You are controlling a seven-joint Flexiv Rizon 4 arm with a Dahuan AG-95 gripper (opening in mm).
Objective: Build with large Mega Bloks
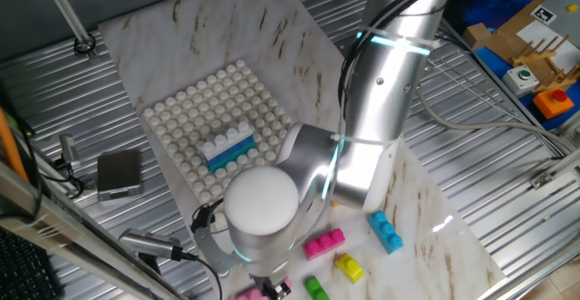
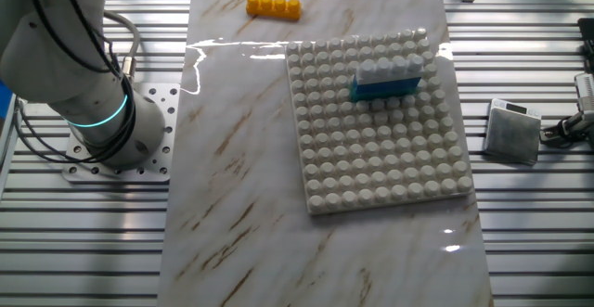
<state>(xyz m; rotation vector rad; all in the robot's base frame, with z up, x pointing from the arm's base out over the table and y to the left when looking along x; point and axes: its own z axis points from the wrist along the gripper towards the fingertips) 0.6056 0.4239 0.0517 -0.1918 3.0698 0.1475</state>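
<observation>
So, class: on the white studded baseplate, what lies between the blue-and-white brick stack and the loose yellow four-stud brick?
Only bare baseplate studs, then bare marble tabletop, separate the stack from the yellow brick; the other fixed view shows it.

- A studded baseplate (image 2: 380, 131) lies on the marble table (image 2: 241, 177)
- Three stacked bricks (image 2: 388, 75) sit on the baseplate, near one edge
- Loose bricks (image 1: 358, 241) lie on the table beyond that edge, apart from the baseplate
- The robot arm (image 1: 381, 91) reaches over the loose bricks
- A small box (image 2: 513, 131) rests off the table, beside the baseplate
</observation>
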